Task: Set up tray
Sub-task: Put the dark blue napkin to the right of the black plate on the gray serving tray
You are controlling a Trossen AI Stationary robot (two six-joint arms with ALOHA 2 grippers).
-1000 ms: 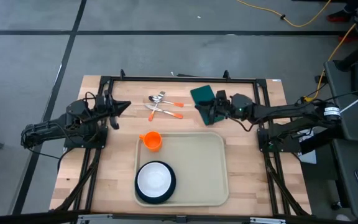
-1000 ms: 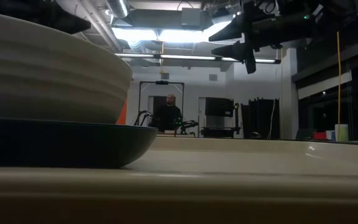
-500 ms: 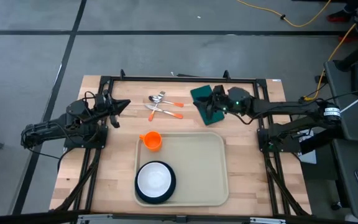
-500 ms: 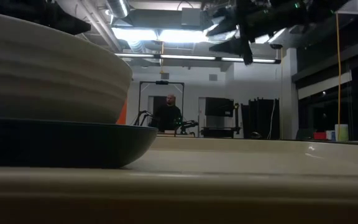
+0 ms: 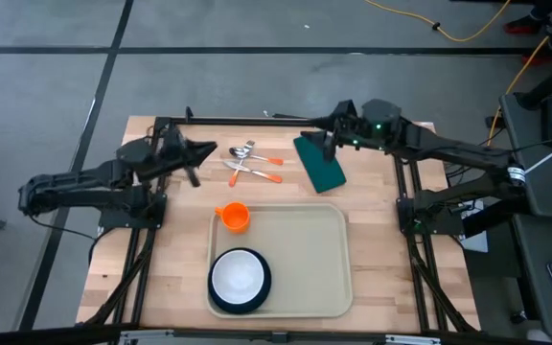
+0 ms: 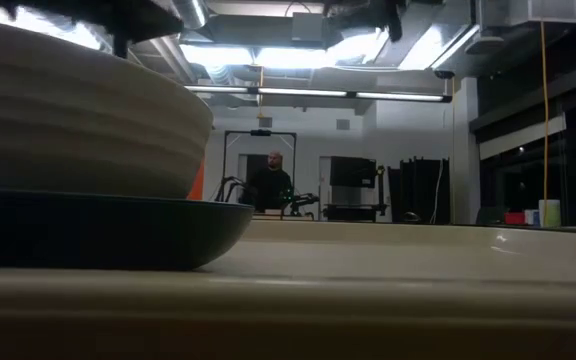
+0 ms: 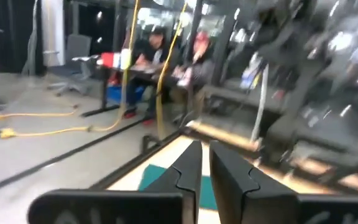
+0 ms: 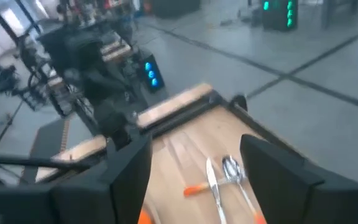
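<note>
One tray [image 5: 324, 254] — one bowl [image 5: 239, 275], one cup [image 5: 235, 217]

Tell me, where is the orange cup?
In the high view, the orange cup sits at the far left corner of the tray, just beyond the white bowl on its dark plate.

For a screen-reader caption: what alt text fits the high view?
Overhead, a beige tray on a wooden table holds a white bowl on a dark plate; an orange cup, cutlery and a green napkin lie nearby, both arms raised.
</note>
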